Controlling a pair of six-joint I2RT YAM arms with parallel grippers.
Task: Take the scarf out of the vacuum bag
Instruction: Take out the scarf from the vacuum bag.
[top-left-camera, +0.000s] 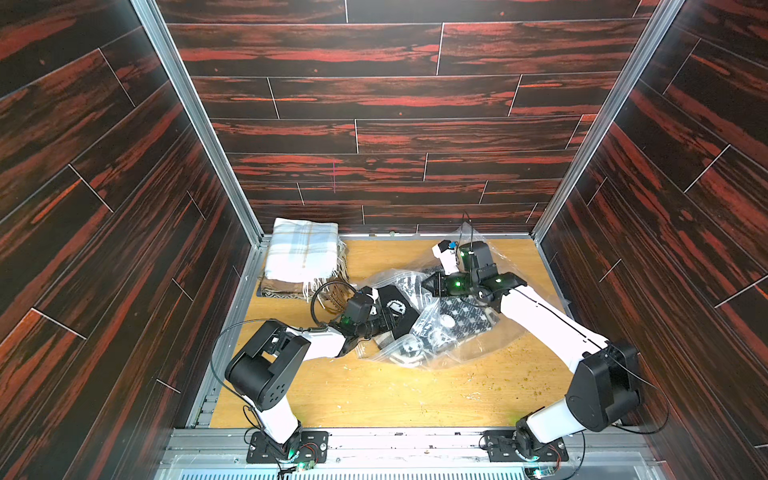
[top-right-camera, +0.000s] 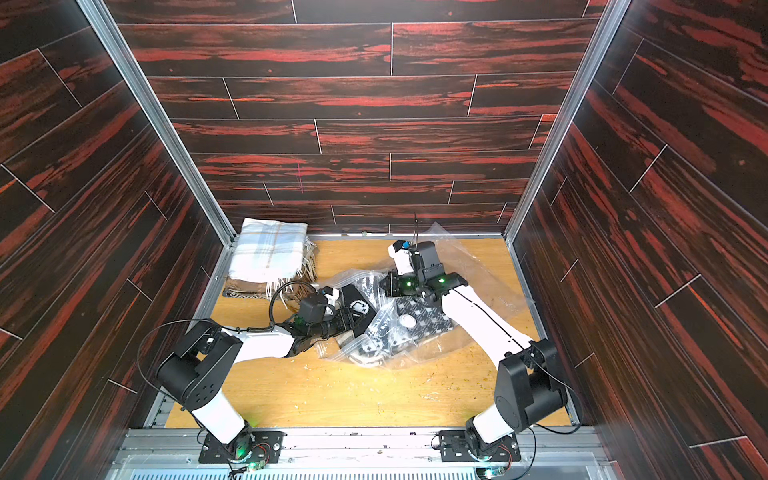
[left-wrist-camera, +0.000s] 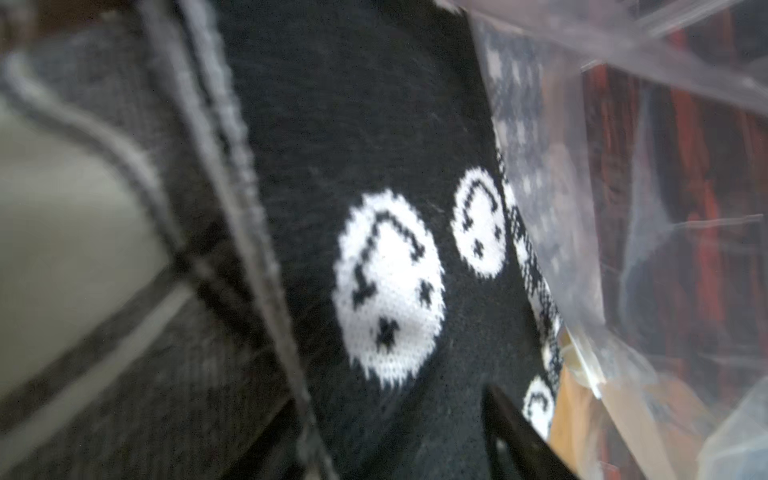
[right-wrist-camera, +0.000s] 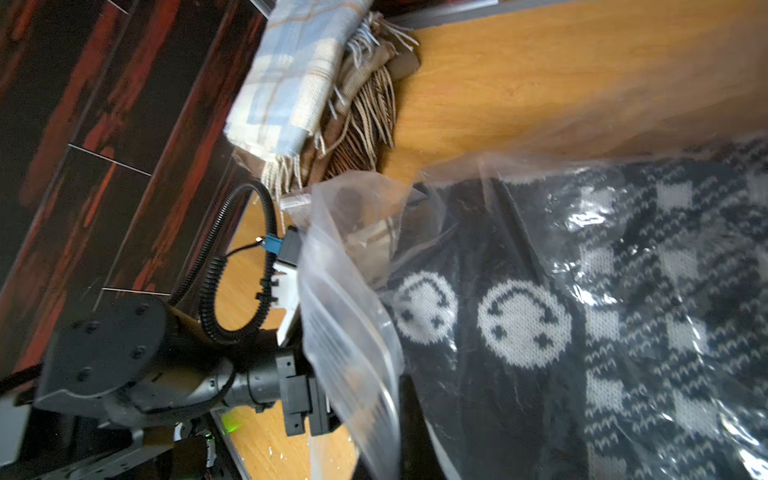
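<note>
The clear vacuum bag (top-left-camera: 457, 353) lies crumpled mid-table, its white valve disc (top-left-camera: 447, 321) facing up. A black-and-white knit scarf (top-left-camera: 465, 316) with smiley faces lies partly inside it, and its black end sticks out of the bag mouth toward the left. My left gripper (top-left-camera: 390, 320) is at that end. In the left wrist view the scarf (left-wrist-camera: 374, 124) fills the space between the fingers (left-wrist-camera: 519, 436), and the jaws are closed in on it. My right gripper (top-left-camera: 427, 286) is shut on the bag's upper edge (right-wrist-camera: 345, 311) and holds the mouth up.
Two folded scarves are stacked in the far left corner, a pale blue plaid one (top-left-camera: 303, 249) on a brown fringed one (top-left-camera: 282, 289). Crumbs (top-left-camera: 519, 374) dot the wooden table (top-left-camera: 374, 395) at the front right. Dark panel walls enclose three sides.
</note>
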